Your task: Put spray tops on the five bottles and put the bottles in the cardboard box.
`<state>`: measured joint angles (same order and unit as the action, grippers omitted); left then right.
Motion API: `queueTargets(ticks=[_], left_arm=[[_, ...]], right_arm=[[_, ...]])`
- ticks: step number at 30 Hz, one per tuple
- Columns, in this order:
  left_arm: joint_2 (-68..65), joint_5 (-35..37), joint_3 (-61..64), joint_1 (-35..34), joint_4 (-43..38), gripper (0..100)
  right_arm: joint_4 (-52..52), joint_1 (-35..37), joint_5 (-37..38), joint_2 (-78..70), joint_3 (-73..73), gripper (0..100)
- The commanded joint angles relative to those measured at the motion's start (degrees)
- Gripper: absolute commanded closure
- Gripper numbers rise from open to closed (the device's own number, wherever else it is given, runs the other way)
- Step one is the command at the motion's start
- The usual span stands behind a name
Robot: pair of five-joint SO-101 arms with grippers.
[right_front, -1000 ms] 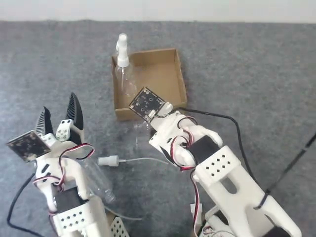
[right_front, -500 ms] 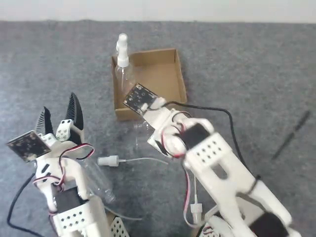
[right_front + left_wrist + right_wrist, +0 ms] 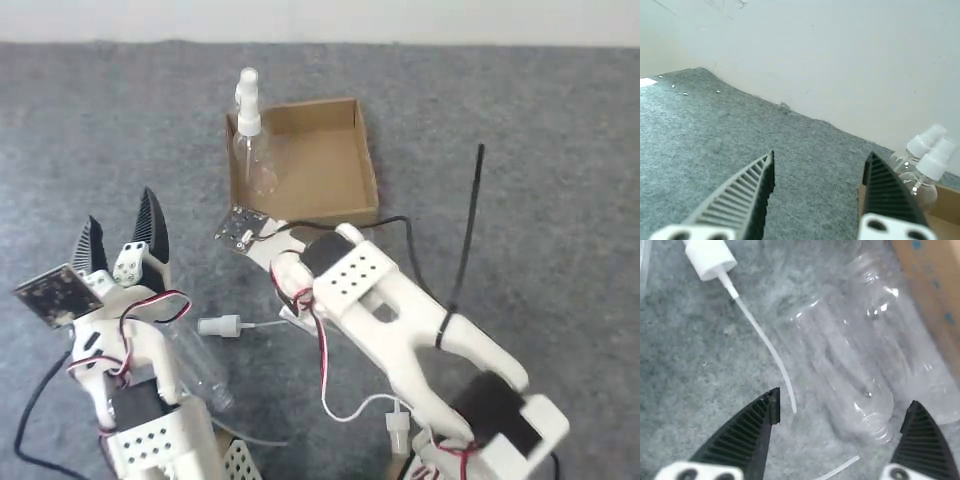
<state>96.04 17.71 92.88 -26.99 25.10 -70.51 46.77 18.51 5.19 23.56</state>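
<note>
Two clear bottles with white spray tops [image 3: 250, 140] stand along the left side of the cardboard box [image 3: 335, 170]; they also appear in the left wrist view as capped bottles [image 3: 922, 167]. My right gripper [image 3: 840, 437] hangs open over two uncapped clear bottles [image 3: 850, 385] lying on the carpet beside the box wall [image 3: 935, 285]. A loose spray top [image 3: 710, 257] with a long tube lies nearby, also seen as spray top [image 3: 220, 325]. My left gripper [image 3: 122, 238] is open and empty, raised off the carpet [image 3: 817, 185].
Another clear bottle [image 3: 195, 365] lies against the left arm's base. A second loose spray top [image 3: 398, 430] lies by the right arm's base. The right arm [image 3: 370, 300] stretches across the carpet in front of the box. A black cable [image 3: 465, 230] rises to its right.
The right arm's wrist has swung left and down, away from the box front to over the carpet. The left arm has not moved.
</note>
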Motion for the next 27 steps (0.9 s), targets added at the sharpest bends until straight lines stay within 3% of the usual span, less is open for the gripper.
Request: queueTargets(ticks=[1,12,17,27], left_arm=[[0.62,-0.35,-0.66,0.00,-1.93,73],[0.62,-0.35,-0.66,0.00,-1.93,73],[0.62,-0.35,-0.66,0.00,-1.93,73],[0.62,-0.35,-0.66,0.00,-1.93,73]], right_arm=[[1.80,0.13,3.52,-3.03,-4.84,65.7],[2.24,0.04,5.45,-12.79,-8.18,66.6],[1.36,0.04,5.54,-12.70,-8.44,79.4],[1.10,0.04,10.29,-12.70,-8.26,94.2]])
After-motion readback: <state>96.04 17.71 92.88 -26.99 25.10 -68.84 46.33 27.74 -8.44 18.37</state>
